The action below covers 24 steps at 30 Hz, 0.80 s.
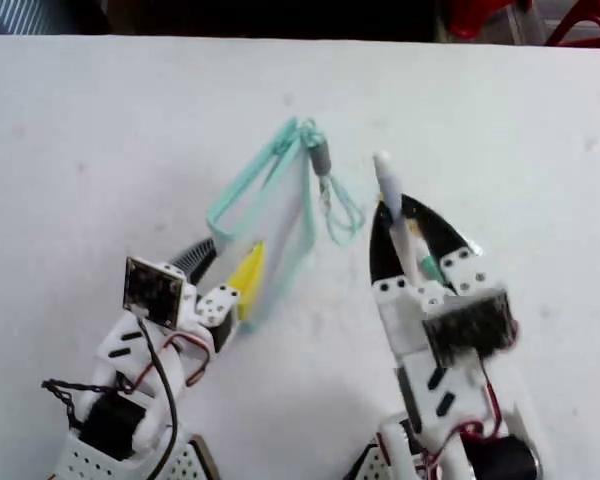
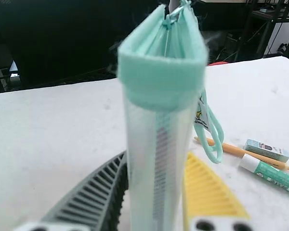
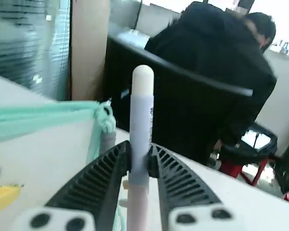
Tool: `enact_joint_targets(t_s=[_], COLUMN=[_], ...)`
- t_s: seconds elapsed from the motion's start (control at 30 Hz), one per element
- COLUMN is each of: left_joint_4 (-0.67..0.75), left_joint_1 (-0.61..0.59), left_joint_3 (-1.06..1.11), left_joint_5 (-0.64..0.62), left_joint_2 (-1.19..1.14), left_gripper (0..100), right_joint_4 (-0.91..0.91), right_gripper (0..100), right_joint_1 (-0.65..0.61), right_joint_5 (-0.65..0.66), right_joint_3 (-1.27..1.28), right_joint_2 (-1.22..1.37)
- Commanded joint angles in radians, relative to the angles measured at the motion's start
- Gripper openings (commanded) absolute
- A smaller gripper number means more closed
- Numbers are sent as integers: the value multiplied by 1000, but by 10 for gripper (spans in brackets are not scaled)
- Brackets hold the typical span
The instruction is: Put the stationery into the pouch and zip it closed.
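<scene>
My R gripper [image 3: 140, 147] clamped on pen [image 3: 142, 96], rounded end fwd. My L gripper [image 2: 156, 156] pinched pouch [image 1: 280, 210] at near end, on edge. Pen sat just right of pouch, at an angle to it. I judged pouch mouth lay left of pen.

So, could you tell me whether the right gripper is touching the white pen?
Touching. In the right wrist view, the right gripper has both black fingers pressed against the barrel of the white pen, with no gap on either side.
</scene>
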State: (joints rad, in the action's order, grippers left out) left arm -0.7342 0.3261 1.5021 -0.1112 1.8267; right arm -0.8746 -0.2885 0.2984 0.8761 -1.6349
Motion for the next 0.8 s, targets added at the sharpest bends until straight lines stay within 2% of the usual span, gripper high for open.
enact_joint_targets(t_s=[0.0,0.3,0.43,0.57,0.77], left_joint_4=[-9,-35,-31,-29,-31], left_joint_1=[36,124,154,147,145], left_joint_3=[-14,0,17,15,15], left_joint_5=[-9,-3,75,78,80], left_joint_2=[-4,-4,-4,-4,-4], left_gripper=[171,172,169,169,169], right_joint_4=[104,363,371,360,191], right_gripper=[16,16,16,16,16], right_joint_1=[-30,-174,-251,-323,-394], right_joint_5=[-9,-5,-6,-8,-11], right_joint_3=[9,-75,-239,-417,-534], right_joint_2=[-42,228,421,630,766])
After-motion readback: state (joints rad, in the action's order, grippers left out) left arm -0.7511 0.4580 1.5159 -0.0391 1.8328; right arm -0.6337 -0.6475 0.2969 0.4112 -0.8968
